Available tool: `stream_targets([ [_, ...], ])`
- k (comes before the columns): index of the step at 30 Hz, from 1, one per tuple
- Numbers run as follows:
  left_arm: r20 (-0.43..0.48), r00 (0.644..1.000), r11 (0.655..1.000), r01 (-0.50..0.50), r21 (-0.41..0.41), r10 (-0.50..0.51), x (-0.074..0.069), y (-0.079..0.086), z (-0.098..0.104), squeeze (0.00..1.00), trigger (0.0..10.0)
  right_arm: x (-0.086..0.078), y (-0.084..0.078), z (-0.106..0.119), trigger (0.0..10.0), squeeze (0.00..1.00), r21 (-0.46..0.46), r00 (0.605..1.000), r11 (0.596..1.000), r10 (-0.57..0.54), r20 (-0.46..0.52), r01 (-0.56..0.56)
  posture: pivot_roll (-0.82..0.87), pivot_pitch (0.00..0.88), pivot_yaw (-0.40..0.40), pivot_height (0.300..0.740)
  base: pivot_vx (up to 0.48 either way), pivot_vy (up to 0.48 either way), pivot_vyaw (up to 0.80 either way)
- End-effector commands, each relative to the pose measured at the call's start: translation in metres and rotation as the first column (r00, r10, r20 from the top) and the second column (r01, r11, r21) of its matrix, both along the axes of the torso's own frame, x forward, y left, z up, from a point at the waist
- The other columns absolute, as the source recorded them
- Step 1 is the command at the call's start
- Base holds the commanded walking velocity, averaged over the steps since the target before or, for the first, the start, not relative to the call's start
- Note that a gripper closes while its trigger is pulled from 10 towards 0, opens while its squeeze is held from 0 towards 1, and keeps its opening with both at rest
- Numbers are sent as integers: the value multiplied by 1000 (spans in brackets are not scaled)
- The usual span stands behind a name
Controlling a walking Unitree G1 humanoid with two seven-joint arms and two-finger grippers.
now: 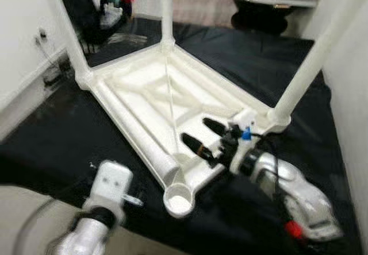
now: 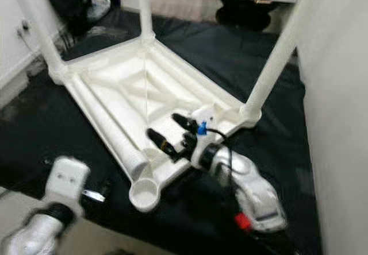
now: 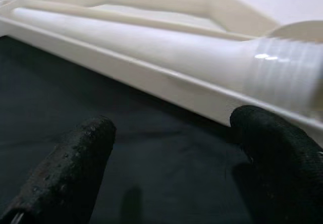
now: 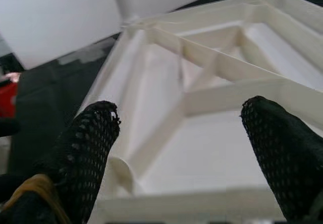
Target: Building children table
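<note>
Both arms are silver with rounded, glossy casings. The right hand point(image 1: 202, 135) has two long black fingers point(image 4: 88, 148) with a meshed, dimpled surface, a blue clip and black cable at its wrist, and a red mark on the forearm. The left hand point(image 3: 174, 158) has rough black fingertips.

Glossy smooth white plastic table point(image 1: 150, 91) lies on a matt black cloth point(image 1: 63, 146); silver arms look shiny

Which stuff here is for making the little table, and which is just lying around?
For the table:
- upside-down white plastic table top
- three upright white legs, e.g.
- loose white leg lying inside
- empty corner socket
- right gripper, open
- left gripper, open

Lying about:
- black cloth
- black chair
</note>
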State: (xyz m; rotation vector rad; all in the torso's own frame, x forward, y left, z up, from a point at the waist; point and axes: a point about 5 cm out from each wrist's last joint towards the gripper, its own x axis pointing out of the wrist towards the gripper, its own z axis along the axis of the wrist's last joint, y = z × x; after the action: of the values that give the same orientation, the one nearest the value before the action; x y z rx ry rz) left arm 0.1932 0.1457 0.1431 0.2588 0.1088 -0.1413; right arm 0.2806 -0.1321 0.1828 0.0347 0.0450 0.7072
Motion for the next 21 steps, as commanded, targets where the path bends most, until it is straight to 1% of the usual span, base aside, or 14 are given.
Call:
stream_targets([
  [1, -20, 1000, 1000, -8, 28, 8, -2, 2, -3, 0, 10000, -3, 3, -2, 10000, 0, 1, 1000, 1000, 10, -5, -10, -30, 149, -53, 740, -480, 0, 0],
  [4, -21, 1000, 1000, -8, 30, 9, -2, 2, -3, 0, 10000, -3, 3, -2, 10000, 0, -2, 1000, 1000, 9, -6, -9, -30, 149, -53, 740, -480, 0, 0],
  [9, -17, 1000, 1000, -3, 26, 3, 0, 0, -1, 0, 10000, -2, 5, -5, 10000, 0, -37, 1000, 999, -8, -17, 7, -33, 156, -56, 740, -467, 0, 0],
  [11, -9, 1000, 1000, 12, 15, -12, 0, -2, 1, 0, 10000, 0, 5, -6, 10000, 0, -51, 999, 998, -30, -18, 29, -35, 158, -55, 740, 0, 0, 0],
  [13, 1, 1000, 1000, 26, 11, -26, 1, -2, 3, 0, 10000, 0, 6, -7, 10000, 0, -58, 999, 998, -19, -29, 18, -37, 160, -53, 740, 0, 0, 0],
  [14, 10, 1000, 1000, 27, 14, -27, 3, -2, 4, 0, 10000, -1, 5, -8, 10000, 0, -40, 999, 999, -7, -47, 5, -38, 161, -53, 740, 0, 0, 625],
  [17, 13, 1000, 1000, 18, 14, -18, 5, -1, 5, 0, 10000, -1, 5, -9, 10000, 0, -47, 999, 999, 2, -51, -4, -38, 161, -53, 740, 0, 0, 625],
  [19, 4, 1000, 1000, 11, 3, -11, 6, 1, 5, 0, 10000, 1, 3, -6, 10000, 0, -5, 999, 999, -44, -33, 43, -42, 166, -50, 740, 0, 0, 0],
  [21, -7, 1000, 1000, -6, -24, 6, 6, 2, 4, 0, 10000, 4, 1, -8, 10000, 0, -62, 995, 993, -101, -13, 100, -45, 166, -49, 740, 0, 480, 0],
])
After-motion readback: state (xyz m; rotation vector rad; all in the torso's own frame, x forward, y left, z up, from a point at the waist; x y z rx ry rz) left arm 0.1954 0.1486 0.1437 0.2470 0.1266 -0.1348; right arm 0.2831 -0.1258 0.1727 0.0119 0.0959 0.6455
